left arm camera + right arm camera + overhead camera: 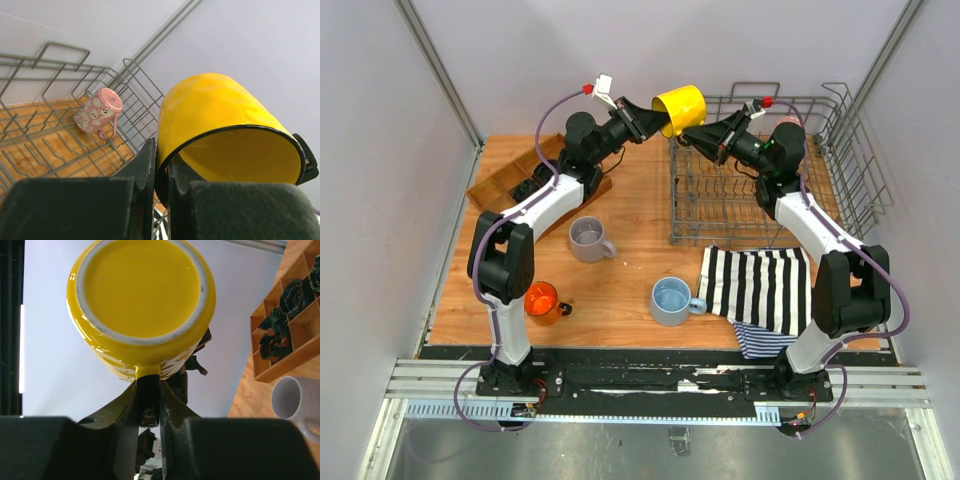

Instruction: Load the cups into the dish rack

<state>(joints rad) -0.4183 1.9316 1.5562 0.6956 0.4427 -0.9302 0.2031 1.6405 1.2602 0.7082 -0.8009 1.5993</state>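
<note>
Under the dish rack [740,215], a wooden table [620,290], bearing all else. Grey wire, tall sides, rows of upright tines; set on the far right part of the table. Just in front of the dish rack, touching its near edge: black-and-white striped cloth [760,285], reaching the table's near edge. Well left of the dish rack, at the far left of the table: compartmented wooden tray [510,180], with dark items in its cells, too small to tell. Reaching from both sides toward the dish rack's far left corner: two arms, meeting in the air. Held between them above that corner, clear of the wires: yellow cup [680,108], tipped on its side, mouth toward the left arm, base toward the right. Left hand [655,122] clamped on the cup's rim, one finger inside the mouth, one outside. Right hand [692,137] pinched together on the cup's handle, fingers [125,407] pressed against either side of it. Inside the dish rack, near a side wall in the left wrist view: pink cup [98,112] with pale spots, tilted among the wires. Left of the dish rack, on bare table off its near left corner: grey cup [588,237], upright. In front of the dish rack, just left of the cloth: light blue cup [670,300], upright, handle toward the cloth. Farthest left of the dish rack, well apart, beside the left arm: orange cup [541,298], partly hidden by that arm.
</note>
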